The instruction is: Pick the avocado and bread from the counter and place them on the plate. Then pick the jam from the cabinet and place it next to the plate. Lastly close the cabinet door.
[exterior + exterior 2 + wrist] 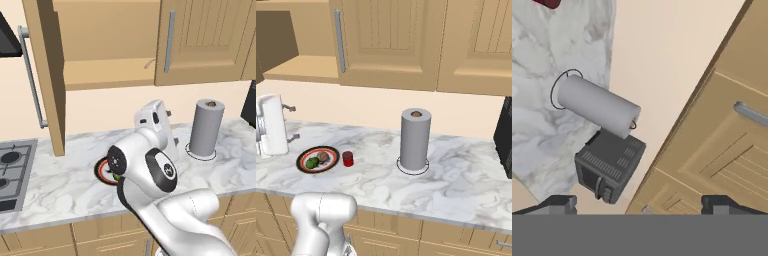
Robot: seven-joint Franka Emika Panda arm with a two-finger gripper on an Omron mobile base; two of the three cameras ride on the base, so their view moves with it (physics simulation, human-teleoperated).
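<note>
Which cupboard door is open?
The cabinet door on the far left of the left base view, with the long silver handle: it swings out toward us, showing the bare shelf. The door beside it is shut flat.

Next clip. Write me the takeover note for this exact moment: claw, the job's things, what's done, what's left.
Claw: open, empty, raised above the counter.
Plate: holds the avocado and bread.
Jam: standing on the counter just right of the plate.
Cabinet door: swung open, cabinet shelf bare.
Done: both foods plated, jam placed.
Left: close the cabinet door.
</note>
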